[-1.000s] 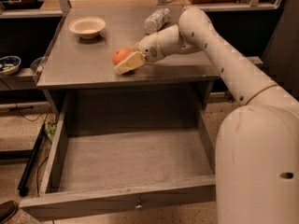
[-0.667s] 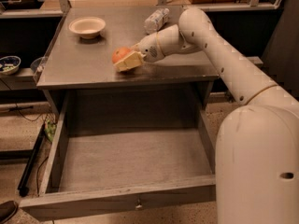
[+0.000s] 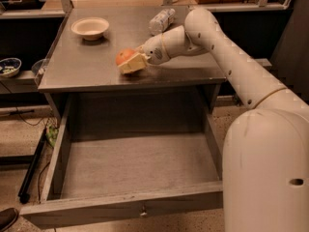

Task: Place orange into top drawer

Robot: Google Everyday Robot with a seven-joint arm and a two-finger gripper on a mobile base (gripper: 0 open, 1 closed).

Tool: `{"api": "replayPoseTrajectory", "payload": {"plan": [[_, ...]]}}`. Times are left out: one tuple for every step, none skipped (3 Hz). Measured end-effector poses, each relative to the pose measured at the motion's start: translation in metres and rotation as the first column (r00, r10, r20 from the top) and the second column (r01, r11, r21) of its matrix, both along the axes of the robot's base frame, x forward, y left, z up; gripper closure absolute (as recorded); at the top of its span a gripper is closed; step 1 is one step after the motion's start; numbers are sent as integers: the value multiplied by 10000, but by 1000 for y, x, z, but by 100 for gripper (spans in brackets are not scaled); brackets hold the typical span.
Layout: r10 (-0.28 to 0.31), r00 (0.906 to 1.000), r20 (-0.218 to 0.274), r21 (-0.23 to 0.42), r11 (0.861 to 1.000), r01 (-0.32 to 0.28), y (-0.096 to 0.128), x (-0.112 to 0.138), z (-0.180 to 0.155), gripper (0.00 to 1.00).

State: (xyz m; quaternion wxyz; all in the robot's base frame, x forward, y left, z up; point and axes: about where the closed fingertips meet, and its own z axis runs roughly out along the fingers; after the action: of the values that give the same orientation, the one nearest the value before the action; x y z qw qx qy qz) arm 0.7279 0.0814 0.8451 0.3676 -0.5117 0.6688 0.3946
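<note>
Camera view: gripper (image 3: 129,62) clasps the orange (image 3: 123,55) on the grey tabletop (image 3: 91,69) above the open top drawer (image 3: 120,209).

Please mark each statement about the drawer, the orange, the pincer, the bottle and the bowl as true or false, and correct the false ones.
1. The drawer stands pulled open. True.
2. The pincer is at the orange, over the tabletop. True.
3. The orange lies inside the drawer. False: it is up at the tabletop, beside the pincer, and the drawer holds nothing.
4. The bottle stands upright. False: it lies on its side on the tabletop.
5. The bowl sits on the tabletop, apart from the orange. True.
</note>
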Motion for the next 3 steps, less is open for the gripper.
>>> {"api": "replayPoseTrajectory", "payload": {"plan": [[-2,10000,-4,2,10000,2,0,0,0,100],[-30,10000,-51,20,10000,30,1,0,0,100],[-170,9998,-96,67,9998,170,4,-1,14,100]]}}
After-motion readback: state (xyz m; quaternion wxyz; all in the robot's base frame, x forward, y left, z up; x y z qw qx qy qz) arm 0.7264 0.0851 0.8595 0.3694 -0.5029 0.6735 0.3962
